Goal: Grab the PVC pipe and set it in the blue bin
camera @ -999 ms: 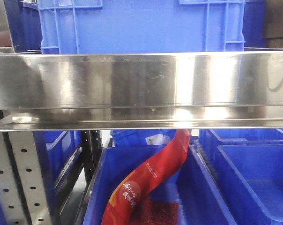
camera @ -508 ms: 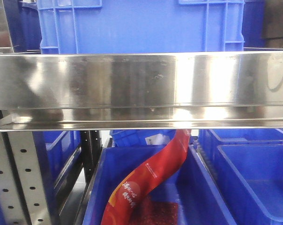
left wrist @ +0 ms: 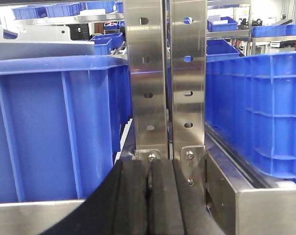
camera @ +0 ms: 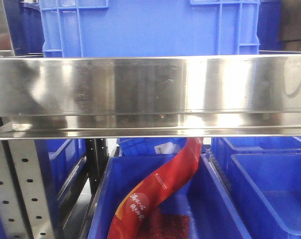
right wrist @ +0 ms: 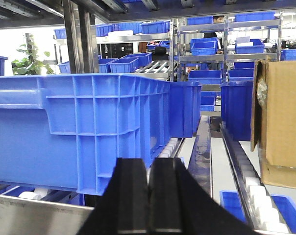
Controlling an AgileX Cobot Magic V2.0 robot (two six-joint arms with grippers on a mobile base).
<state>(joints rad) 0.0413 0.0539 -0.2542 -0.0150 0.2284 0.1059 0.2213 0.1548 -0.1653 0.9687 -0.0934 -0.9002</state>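
Observation:
No PVC pipe shows in any view. My left gripper (left wrist: 149, 169) is shut with nothing between its black fingers, right in front of two perforated steel uprights (left wrist: 166, 78), with a large blue bin (left wrist: 55, 122) to its left and another blue bin (left wrist: 258, 107) to its right. My right gripper (right wrist: 148, 169) is shut and empty too, pointing along the shelf past the corner of a big blue bin (right wrist: 84, 127). In the front view neither gripper appears; a blue bin (camera: 150, 27) stands on the steel shelf (camera: 150, 89).
Below the shelf a blue bin (camera: 103, 199) holds a long red packet (camera: 160, 189), with another blue bin (camera: 270, 189) to its right. A cardboard box (right wrist: 280, 122) stands at the right on a roller track (right wrist: 251, 186). More racks of blue bins fill the background.
Only the reflections on the steel shelf front shift slightly at the left; the bins and the red packet have not moved.

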